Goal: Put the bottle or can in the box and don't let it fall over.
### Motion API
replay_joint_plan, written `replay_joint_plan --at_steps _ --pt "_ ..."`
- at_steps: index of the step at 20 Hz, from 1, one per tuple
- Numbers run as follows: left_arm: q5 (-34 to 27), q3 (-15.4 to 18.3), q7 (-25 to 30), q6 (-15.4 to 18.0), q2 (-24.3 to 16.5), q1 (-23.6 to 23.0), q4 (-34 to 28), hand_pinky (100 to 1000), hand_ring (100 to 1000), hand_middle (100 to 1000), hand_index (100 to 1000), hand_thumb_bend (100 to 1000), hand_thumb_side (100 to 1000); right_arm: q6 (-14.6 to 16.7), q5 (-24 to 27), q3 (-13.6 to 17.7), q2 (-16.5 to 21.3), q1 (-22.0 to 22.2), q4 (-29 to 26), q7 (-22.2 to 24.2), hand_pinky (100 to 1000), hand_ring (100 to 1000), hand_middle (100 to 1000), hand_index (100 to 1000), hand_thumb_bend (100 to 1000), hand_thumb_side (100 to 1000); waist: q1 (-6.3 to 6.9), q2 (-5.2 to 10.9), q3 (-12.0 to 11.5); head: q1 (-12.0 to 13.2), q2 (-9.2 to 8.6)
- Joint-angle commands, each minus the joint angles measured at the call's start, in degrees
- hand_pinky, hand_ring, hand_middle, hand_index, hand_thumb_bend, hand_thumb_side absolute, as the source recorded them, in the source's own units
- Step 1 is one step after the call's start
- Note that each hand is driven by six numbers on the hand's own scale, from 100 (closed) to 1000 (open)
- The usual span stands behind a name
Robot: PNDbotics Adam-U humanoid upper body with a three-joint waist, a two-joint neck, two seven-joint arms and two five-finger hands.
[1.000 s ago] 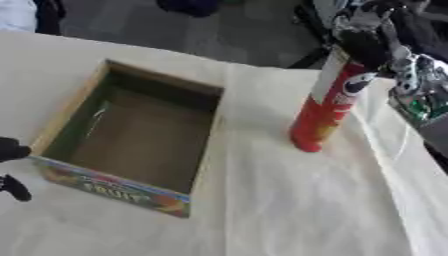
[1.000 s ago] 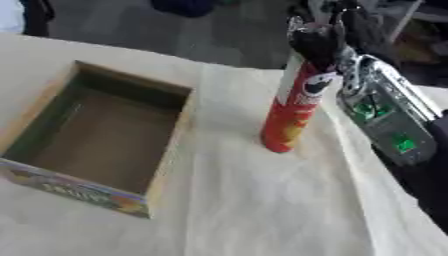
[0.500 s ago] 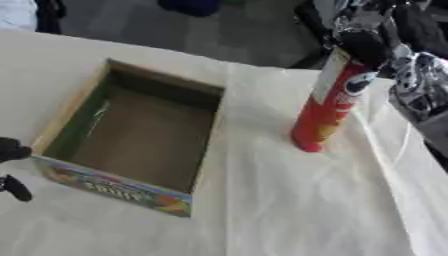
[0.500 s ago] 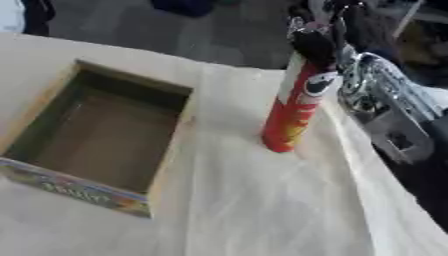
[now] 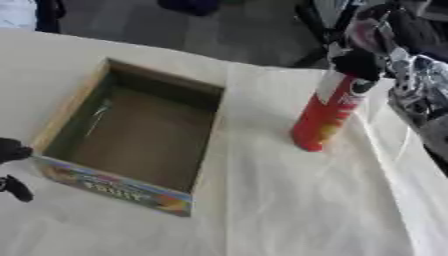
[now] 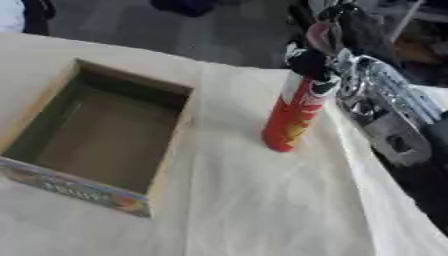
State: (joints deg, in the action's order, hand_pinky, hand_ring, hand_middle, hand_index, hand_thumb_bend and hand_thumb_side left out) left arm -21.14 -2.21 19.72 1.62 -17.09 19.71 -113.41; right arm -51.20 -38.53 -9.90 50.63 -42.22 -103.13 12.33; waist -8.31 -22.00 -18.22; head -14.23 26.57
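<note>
Cream cloth covers the table (image 5: 289, 210), creased, with a fold line running from beside the box toward the near edge. Nearest, at the left edge of the left eye view, black fingers of the left hand (image 5: 12, 150) poke in just beside the box's near-left corner; too little shows, cannot tell how the fingers are set.

Open-top rectangular cardboard box (image 5: 131, 135), colourful printed front panel facing the near side, brown interior with nothing in it. Sits left of centre, slightly rotated. Bare cloth on its right side all the way to the can, and open cloth in front of it.

Tall red cylindrical can (image 6: 293, 112), white band near the top, stands on the cloth right of the box, well apart from it. Appears to lean slightly to the right. Its base is on the cloth.

Right hand (image 5: 357, 61), black, comes in from upper right and is closed over the can's top end. Silver arm segments (image 6: 385, 125) run down the right side, close to the table's right edge.

Beyond the far table edge: dark grey floor (image 5: 175, 30).
</note>
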Motion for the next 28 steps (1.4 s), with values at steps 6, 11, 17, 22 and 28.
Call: replay_joint_plan --at_steps 6,11,17,22,28 --pt "0.2 0.4 0.1 -0.1 -0.5 0.6 -1.2 519 811 722 835 100 685 -0.7 3.1 0.1 0.3 0.0 0.0 0.1 100 673 813 816 100 199 0.4 0.89 -0.1 0.3 -0.36" --pt "0.0 0.4 0.1 0.0 -0.5 0.8 -1.2 520 811 721 835 100 682 -0.4 4.9 -0.1 0.1 0.1 0.1 -1.2 100 499 624 716 100 208 0.47 0.86 -0.2 0.2 -0.37" --pt "-0.1 0.3 0.2 0.1 -0.6 1.0 -1.2 520 811 716 834 100 681 2.1 5.0 -0.4 0.5 0.0 0.3 -5.3 100 197 344 431 100 121 0.4 0.74 -0.5 0.1 -0.52" --pt "-0.2 0.3 0.3 0.0 -0.6 1.0 -1.2 520 810 700 830 100 680 4.8 1.9 -0.8 1.2 0.3 1.5 -6.6 100 100 192 224 100 100 0.3 0.73 -0.6 0.0 -0.38" --pt "-0.2 0.4 0.3 0.0 -0.7 0.9 -1.2 521 810 697 829 100 679 6.0 0.9 -0.1 1.5 0.2 1.0 -7.0 100 100 122 182 100 100 0.37 0.89 -0.3 0.2 0.02"
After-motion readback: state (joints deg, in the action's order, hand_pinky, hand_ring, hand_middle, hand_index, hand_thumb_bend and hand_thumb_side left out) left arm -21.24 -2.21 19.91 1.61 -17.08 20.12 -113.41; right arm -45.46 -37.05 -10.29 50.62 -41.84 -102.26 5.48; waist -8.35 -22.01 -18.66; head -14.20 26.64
